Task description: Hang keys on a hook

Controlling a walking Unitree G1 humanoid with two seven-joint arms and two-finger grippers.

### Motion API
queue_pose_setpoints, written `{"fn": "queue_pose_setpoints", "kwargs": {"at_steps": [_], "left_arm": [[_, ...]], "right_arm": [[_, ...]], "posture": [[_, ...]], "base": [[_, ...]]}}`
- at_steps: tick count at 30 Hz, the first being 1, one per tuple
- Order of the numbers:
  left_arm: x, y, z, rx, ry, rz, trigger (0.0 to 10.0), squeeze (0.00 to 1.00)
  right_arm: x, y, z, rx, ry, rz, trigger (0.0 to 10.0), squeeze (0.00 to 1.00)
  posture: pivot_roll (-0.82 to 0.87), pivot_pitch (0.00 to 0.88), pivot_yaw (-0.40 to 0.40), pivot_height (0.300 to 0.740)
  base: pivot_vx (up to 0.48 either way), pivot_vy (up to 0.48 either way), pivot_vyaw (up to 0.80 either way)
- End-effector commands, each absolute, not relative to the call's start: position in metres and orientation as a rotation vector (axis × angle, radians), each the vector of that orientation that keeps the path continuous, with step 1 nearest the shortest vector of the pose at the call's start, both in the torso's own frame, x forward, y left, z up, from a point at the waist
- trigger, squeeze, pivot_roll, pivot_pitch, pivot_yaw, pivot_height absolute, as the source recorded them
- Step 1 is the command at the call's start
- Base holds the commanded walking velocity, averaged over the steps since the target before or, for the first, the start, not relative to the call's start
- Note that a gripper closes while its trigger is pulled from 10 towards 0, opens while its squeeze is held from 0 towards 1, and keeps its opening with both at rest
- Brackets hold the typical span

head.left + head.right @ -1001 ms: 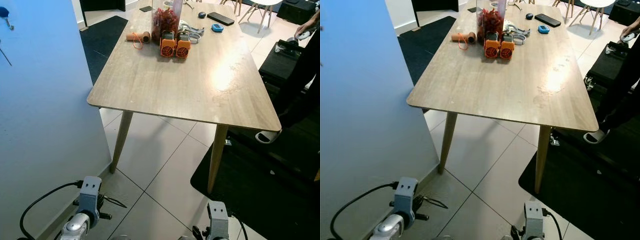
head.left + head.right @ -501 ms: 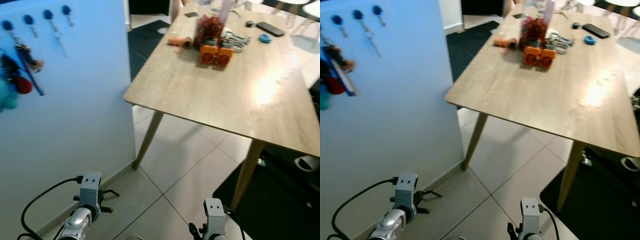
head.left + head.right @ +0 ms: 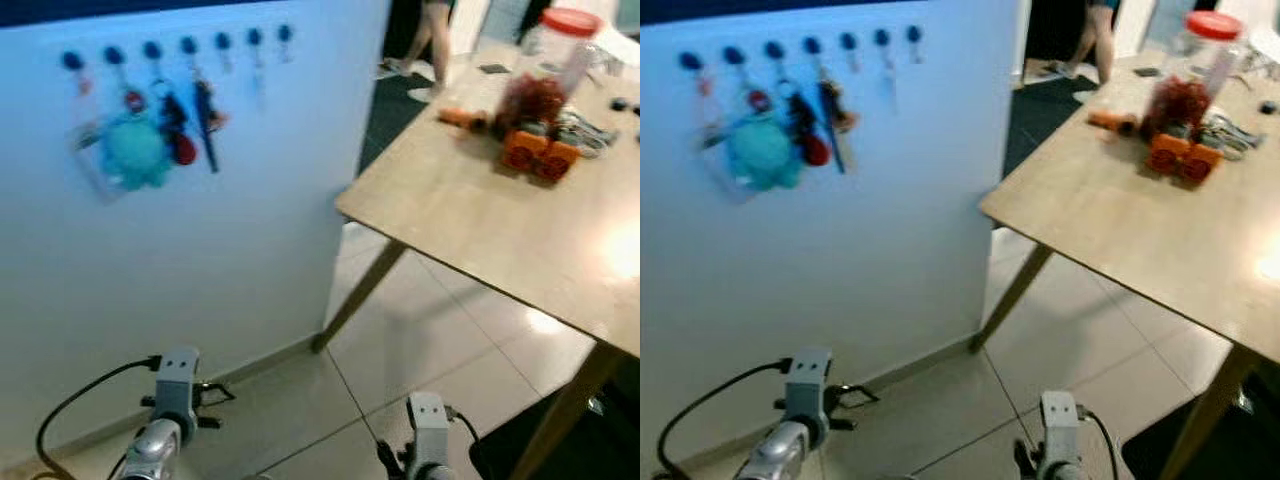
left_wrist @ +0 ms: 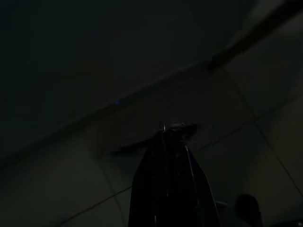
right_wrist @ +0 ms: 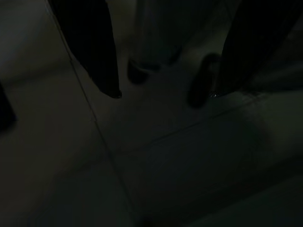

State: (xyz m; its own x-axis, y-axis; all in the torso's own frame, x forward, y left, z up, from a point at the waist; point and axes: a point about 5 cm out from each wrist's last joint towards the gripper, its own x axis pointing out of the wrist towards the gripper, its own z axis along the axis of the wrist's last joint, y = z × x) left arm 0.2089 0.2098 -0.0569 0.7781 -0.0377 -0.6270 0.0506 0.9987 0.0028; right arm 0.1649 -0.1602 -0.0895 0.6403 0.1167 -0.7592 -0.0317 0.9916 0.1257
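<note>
Both arms hang low at the frame's bottom edge. Left gripper (image 4: 173,137) has its fingers pressed together on what seems to be the keys (image 4: 182,126), though the dark view blurs them. Right gripper (image 5: 163,90) is spread over floor tiles. Blue hooks (image 3: 188,45) line the white wall (image 3: 200,250) upper left; wooden table (image 3: 480,220) fills the right.

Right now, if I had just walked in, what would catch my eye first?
Probably the row of blue hooks high on the pale wall, with a teal plush toy and dark key fobs dangling from them. To the right stands a wooden table carrying a red-lidded jar and two orange gadgets. Low down, the left pincer hangs over the tiled floor.
</note>
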Motion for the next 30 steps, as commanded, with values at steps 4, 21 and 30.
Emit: {"fn": "queue_pose_setpoints", "kwargs": {"at_steps": [4, 21, 30], "left_arm": [[0.209, 0.209, -0.056, 0.02, 0.658, -0.04, 10.0, 0.0], [0.221, 0.208, -0.048, 0.024, 0.611, -0.031, 10.0, 0.0], [0.222, 0.205, -0.049, 0.021, 0.621, -0.041, 10.0, 0.0]], "right_arm": [[0.165, -0.162, -0.089, 0.104, 0.871, 0.085, 10.0, 0.0], [0.179, -0.157, -0.083, 0.096, 0.826, 0.108, 10.0, 0.0], [0.185, -0.164, -0.08, 0.117, 0.798, 0.034, 10.0, 0.0]], "posture": [[0.11, 0.024, -0.044, 0.74], [0.11, 0.0, -0.044, 0.74], [0.11, 0.001, -0.045, 0.74]], "base": [[0.0, 0.0, 0.78], [0.0, 0.0, 0.78], [0.0, 0.0, 0.5]]}}
